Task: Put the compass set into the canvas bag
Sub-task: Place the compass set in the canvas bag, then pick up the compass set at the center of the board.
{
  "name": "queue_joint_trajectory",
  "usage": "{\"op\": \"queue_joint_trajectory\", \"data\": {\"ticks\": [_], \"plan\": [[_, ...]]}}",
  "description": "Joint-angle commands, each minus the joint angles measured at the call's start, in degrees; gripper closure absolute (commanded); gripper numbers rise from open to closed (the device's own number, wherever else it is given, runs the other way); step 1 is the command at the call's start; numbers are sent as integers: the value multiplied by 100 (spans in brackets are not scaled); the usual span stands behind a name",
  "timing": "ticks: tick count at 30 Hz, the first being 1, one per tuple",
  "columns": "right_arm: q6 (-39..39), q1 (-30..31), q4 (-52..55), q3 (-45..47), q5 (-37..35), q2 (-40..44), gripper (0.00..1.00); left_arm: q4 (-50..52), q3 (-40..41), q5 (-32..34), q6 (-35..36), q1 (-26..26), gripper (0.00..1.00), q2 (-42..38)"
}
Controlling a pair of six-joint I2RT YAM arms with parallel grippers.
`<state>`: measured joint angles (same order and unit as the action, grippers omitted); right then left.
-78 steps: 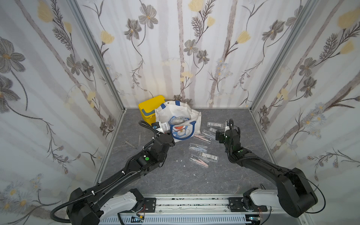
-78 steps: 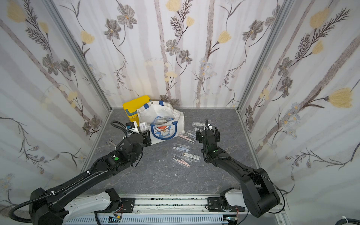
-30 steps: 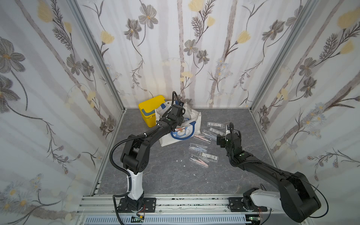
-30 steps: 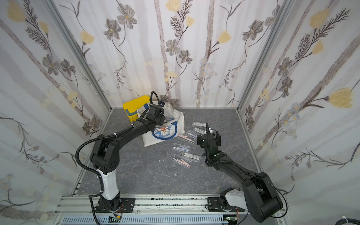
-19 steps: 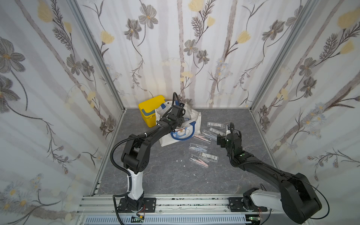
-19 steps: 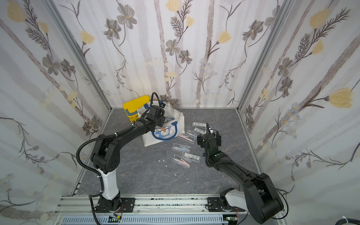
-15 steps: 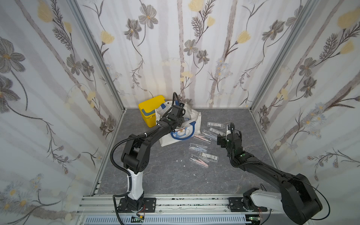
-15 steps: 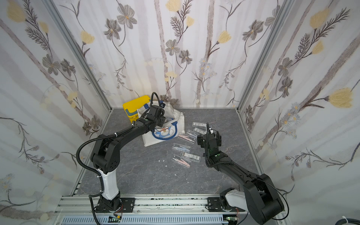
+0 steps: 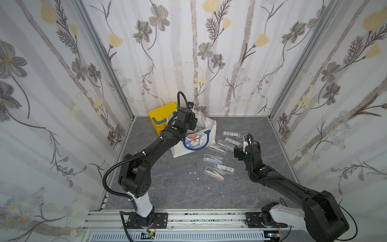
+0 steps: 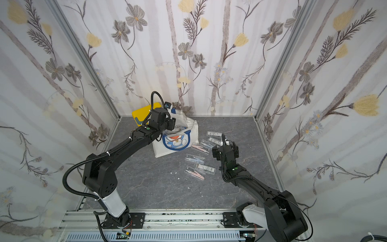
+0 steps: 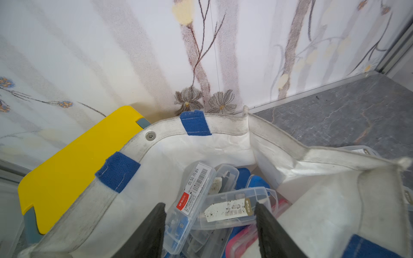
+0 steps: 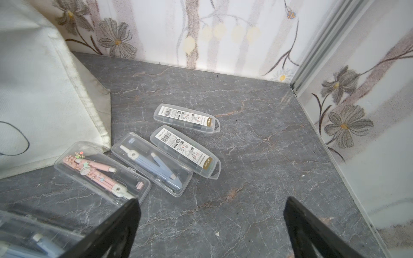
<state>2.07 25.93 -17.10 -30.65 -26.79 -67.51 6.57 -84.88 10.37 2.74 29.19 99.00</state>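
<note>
The left arm stretches toward 12 o'clock. The left gripper [image 11: 209, 204] tilts down over the mouth of the bag [image 9: 211, 128], its jaws about half parted and gripping nothing. The right arm is bent low at 3 o'clock. The right gripper [image 12: 212, 200] hovers above the table [image 9: 188, 188], jaws spread wide and empty.

Several clear compass sets [image 11: 194, 192] lie piled crosswise inside the bag. Loose sets [image 9: 212, 158] lie scattered on the table at the bag's 4 o'clock, with the right gripper over their 3 o'clock edge. A yellow box [image 9: 160, 115] stands just beside the bag at its 10 o'clock.
</note>
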Motion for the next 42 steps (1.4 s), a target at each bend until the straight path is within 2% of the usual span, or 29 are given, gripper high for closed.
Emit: {"op": "queue_joint_trajectory", "data": {"ticks": [1,5,17,19,26,32,35,42], "plan": [[-428,8,-250,58,416,142,1,-412,320,-584,-492,-1,25,-375],[-815,16,-235,79,870,242,1,-507,850,-828,-998,46,0,-853],[-1922,39,53,-45,1910,-75,0,-1110,2649,-1011,-2006,411,0,-2455],[-2336,44,324,-132,2210,-261,1,-1125,2853,-1010,-2171,449,0,-2664],[-3063,65,1292,-486,2401,-834,2,-1224,3520,-812,-2645,506,0,-3367],[-3839,67,1901,-511,2698,-1129,4,-1159,3802,-618,-2631,506,0,-3585],[-4209,68,2226,-532,3134,-1224,8,-1148,3881,-581,-2597,508,0,-3607],[-4627,29,2766,-693,3650,-1536,12,-1127,4038,-436,-2537,506,0,-3631]]}}
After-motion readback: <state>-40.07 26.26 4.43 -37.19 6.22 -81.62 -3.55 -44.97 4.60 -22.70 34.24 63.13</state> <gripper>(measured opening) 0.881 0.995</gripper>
